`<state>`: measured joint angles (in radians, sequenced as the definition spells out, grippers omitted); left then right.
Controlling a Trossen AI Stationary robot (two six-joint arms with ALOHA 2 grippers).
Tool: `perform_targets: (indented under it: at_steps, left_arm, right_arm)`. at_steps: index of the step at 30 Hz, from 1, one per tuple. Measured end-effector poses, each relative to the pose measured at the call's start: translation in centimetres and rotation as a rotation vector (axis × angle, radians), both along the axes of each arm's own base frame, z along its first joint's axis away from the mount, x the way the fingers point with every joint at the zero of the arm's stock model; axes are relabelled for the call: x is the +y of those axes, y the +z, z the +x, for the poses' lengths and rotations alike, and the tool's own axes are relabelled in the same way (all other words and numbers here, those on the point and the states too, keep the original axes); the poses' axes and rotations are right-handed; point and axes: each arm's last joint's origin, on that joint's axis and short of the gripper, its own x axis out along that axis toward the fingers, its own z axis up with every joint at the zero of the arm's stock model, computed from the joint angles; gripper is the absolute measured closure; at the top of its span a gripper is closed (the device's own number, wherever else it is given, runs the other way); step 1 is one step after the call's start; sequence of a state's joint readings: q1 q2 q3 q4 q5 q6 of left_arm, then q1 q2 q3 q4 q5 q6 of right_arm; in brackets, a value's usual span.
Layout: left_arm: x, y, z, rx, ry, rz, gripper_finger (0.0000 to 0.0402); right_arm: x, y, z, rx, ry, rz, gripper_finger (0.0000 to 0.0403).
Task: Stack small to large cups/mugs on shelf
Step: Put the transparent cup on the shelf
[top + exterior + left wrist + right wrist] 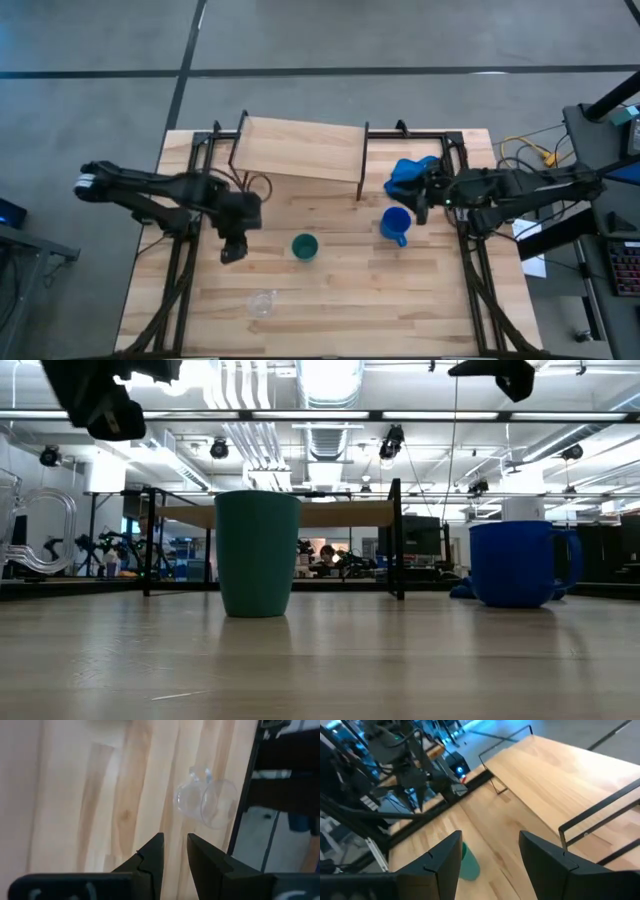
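The tiny clear glass cup [262, 303] sits on the table near its near edge; in the left wrist view the glass cup [205, 802] lies just beyond my fingers. The dark green cup [305, 246] stands upright mid-table, the blue mug [395, 225] to its right with its handle toward the near edge. The shelf [300, 148] stands on its dark legs at the far side. My left gripper [232, 250] hovers left of the green cup, narrowly open [175, 845]. My right gripper [422, 200] is partly open [490, 845], above and just right of the mug, holding nothing.
A blue cloth [412, 172] lies crumpled right of the shelf, under my right arm. Black frame rails [180, 260] run along both table sides. Bare planks lie between the cups and the near edge. In the low view the green cup [257, 553] and mug [520, 563] stand before the shelf [330, 515].
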<state>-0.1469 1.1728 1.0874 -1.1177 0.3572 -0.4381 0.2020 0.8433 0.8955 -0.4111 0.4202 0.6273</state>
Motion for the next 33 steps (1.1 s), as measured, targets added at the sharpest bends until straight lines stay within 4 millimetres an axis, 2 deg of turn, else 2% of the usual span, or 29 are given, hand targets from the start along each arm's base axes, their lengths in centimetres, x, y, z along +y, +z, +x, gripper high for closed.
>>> perform_targets:
  at_steps: [12,17,23,33]
  left_arm:
    - [-4.4,-3.0,2.2,0.102,-0.158,0.037,0.0331]
    - [-6.3,-4.1,3.3,0.096,-0.125,0.045,0.0331]
    - [-8.0,-5.1,3.9,0.107,-0.081,0.075,0.0331]
    - [-9.7,-5.5,4.9,0.075,-0.05,0.091,0.0331]
  right_arm:
    - [0.5,-0.6,2.4,0.062,-0.011,0.009,0.0211]
    - [0.6,-0.5,2.9,0.071,-0.011,0.007,0.0211]
    - [0.6,-0.1,2.9,0.062,-0.009,0.005,0.0211]
    - [0.6,-0.1,2.9,0.069,-0.004,-0.008,0.0211]
